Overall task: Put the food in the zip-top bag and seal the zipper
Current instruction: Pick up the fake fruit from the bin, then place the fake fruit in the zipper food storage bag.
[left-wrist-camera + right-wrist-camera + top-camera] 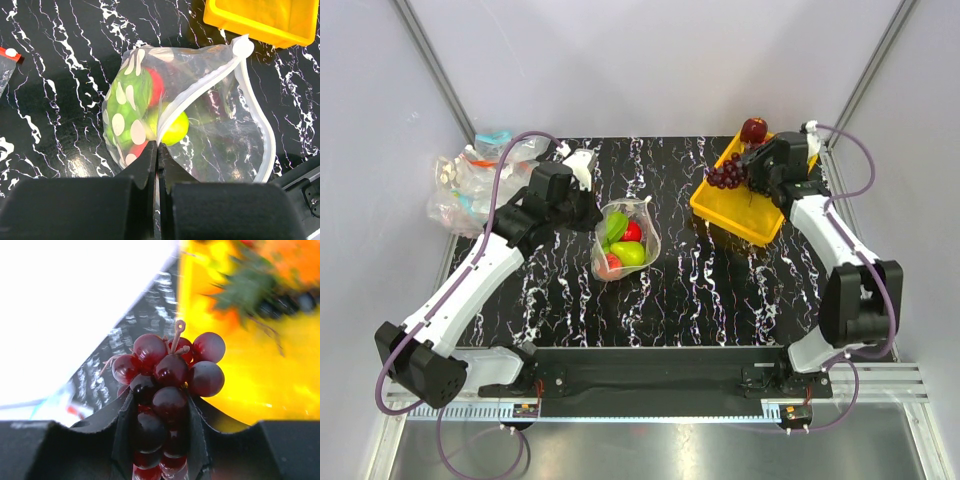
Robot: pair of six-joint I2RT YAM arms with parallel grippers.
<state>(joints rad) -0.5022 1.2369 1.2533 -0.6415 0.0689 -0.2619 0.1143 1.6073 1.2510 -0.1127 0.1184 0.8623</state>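
The zip-top bag (625, 240) lies mid-table, clear, with white ovals on its left face (125, 120). Its mouth gapes open. The pale zipper (265, 140) curves round to a white slider (243, 47). Inside are a green fruit (132, 92), a red one (156, 85) and a yellow-green one (175, 127). My left gripper (159, 145) is shut on the bag's near mouth edge, at the bag's left side in the top view (592, 212). My right gripper (160, 397) is shut on a bunch of dark red grapes (170, 370), held over the yellow tray's left rim (724, 175).
The yellow tray (735, 215) stands at the back right with a red apple (753, 129) at its far end and blurred orange and green items inside. A heap of other clear bags (470, 185) lies at the back left.
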